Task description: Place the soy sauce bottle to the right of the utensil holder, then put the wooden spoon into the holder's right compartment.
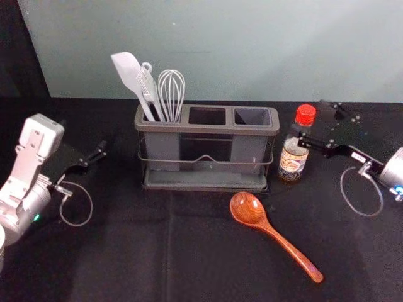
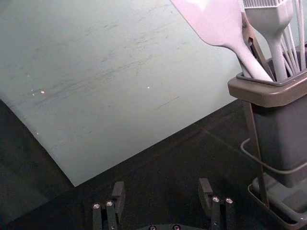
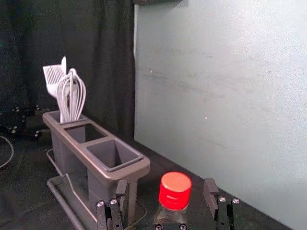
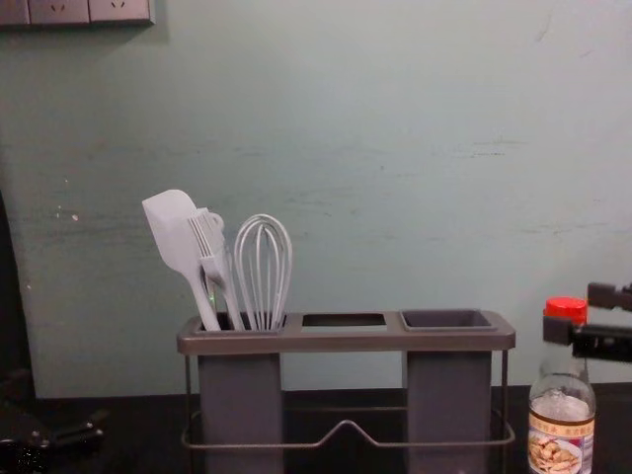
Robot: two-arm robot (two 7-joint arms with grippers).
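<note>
The right gripper is at the soy sauce bottle, its jaws wide, with the red cap between them and no grip visible. The bottle stands upright, just to the right of the utensil holder and a little apart from it. The left gripper is parked beyond the holder's other end, jaws wide, with nothing between them. The wooden spoon lies bowl up, to the left of the right jaws and nearer the robot, its handle slanting away from the holder.

The likeliest trouble is a tipped bottle: if the jaws close off centre, or swing sideways before they are clear of the neck, one finger could push it over. A low grip on the smooth, tapering glass might slip. Drifting left, the right gripper could knock the holder's end. Later, a spoon held askew could catch the rim of the right compartment or drop into the middle one.

Counted, there are one bottle, one wooden spoon, and one holder with three openings. The left opening carries one spatula, one basting brush, one whisk, and what looks like one more utensil behind the brush, its kind unclear. The other two openings hold no utensils.
</note>
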